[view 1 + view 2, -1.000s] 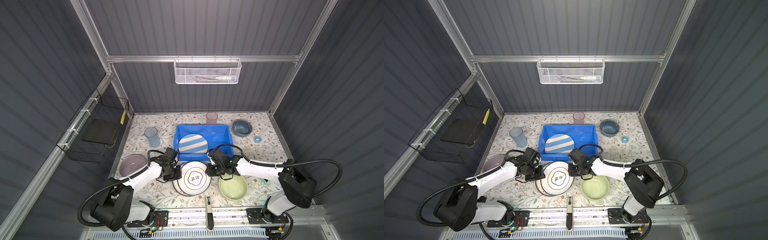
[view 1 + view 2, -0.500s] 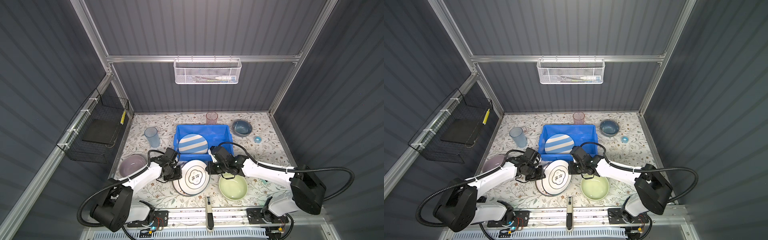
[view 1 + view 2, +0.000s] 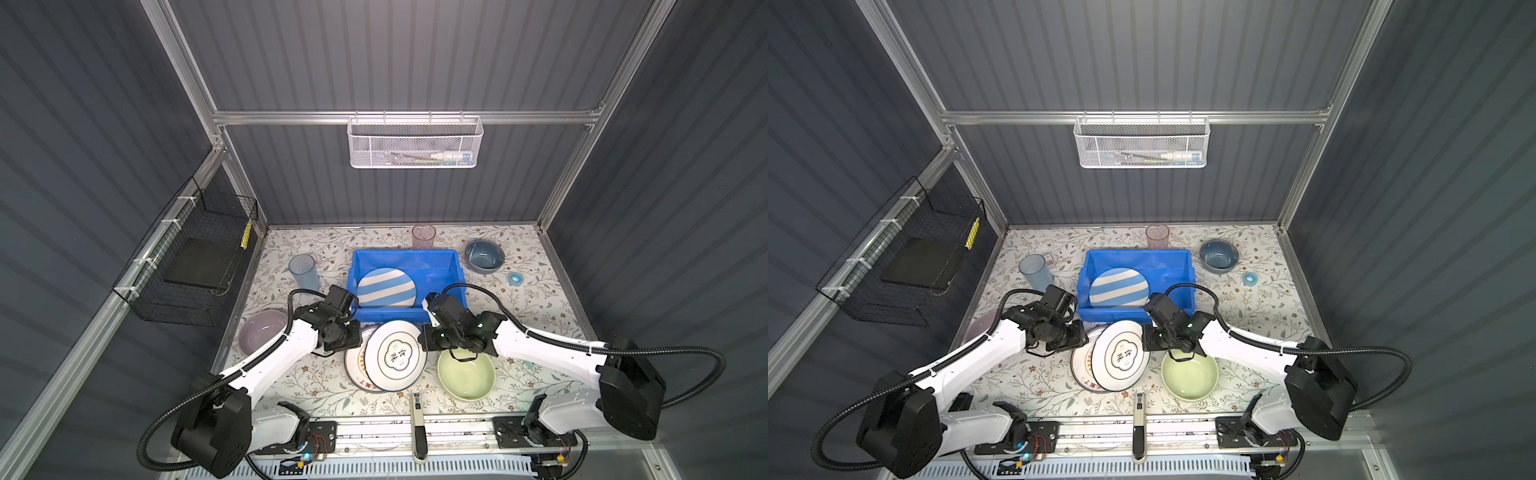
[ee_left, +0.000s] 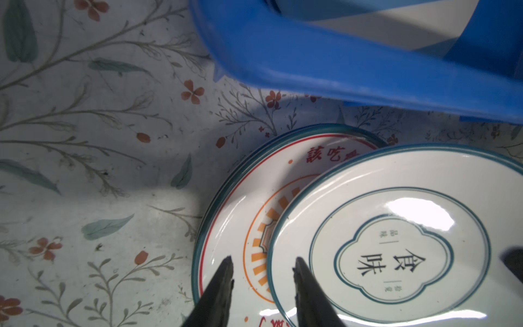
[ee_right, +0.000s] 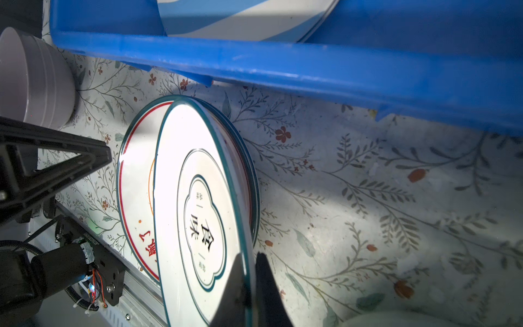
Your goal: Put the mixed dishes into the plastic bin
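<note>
The white dark-rimmed plate point(image 3: 395, 355) point(image 3: 1121, 355) point(image 5: 198, 198) lies tilted on a red-lettered plate point(image 3: 355, 372) point(image 4: 235, 212), just in front of the blue plastic bin point(image 3: 407, 252) point(image 4: 339, 70). My right gripper point(image 3: 424, 338) point(image 5: 250, 257) is shut on the white plate's right rim, which is raised. At the plate's left rim my left gripper point(image 3: 362, 337) point(image 4: 261, 262) is open; that rim passes between its fingers untouched. A blue-white striped plate point(image 3: 386, 286) leans inside the bin.
A pale green bowl point(image 3: 465, 374) sits under my right arm and a lilac bowl point(image 3: 262, 332) beside my left arm. A blue tumbler point(image 3: 303, 270), pink tumbler point(image 3: 424, 237), grey-blue bowl point(image 3: 484, 255) and teal tape roll point(image 3: 515, 278) ring the bin.
My left gripper's jaws have opened off the plate's left rim. My right gripper has shut on its right rim, and the right arm has swung outward to the right.
</note>
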Controlling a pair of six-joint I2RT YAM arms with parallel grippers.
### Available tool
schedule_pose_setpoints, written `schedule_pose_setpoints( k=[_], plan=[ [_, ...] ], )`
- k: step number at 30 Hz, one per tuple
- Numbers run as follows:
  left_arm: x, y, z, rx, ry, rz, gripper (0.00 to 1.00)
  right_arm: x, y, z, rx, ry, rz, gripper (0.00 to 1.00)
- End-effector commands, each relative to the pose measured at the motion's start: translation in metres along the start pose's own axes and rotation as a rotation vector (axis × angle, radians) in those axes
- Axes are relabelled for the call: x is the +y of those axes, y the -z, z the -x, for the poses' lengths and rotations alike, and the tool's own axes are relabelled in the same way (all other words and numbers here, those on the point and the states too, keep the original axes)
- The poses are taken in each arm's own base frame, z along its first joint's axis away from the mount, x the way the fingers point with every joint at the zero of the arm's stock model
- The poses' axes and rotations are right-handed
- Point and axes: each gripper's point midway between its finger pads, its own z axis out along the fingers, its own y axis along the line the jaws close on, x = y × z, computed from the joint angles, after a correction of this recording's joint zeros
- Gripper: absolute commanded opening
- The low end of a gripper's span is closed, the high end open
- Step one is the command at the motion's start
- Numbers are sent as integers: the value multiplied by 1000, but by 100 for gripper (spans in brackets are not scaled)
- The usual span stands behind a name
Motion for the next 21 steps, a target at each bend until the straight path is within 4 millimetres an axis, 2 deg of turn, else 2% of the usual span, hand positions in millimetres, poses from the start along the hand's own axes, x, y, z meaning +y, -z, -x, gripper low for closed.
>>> schedule_pose_setpoints(
  k=[1,4,8,13,21],
  plan=[
    [5,15,3,-14,-22,55,41,13,20,17,-51,33,26,0],
    [7,20,8,-27,-31,82,43,17,33,23,-61,57,22,0],
    [12,29,13,-21,-36,126,45,23,51,39,-109,96,17,0],
    [14,48,29,-74,-26,125,46,29,70,62,-164,122,30,0],
    [7,72,66,-138,-48,113,44,23,91,121,-303,81,44,0]
  ],
)
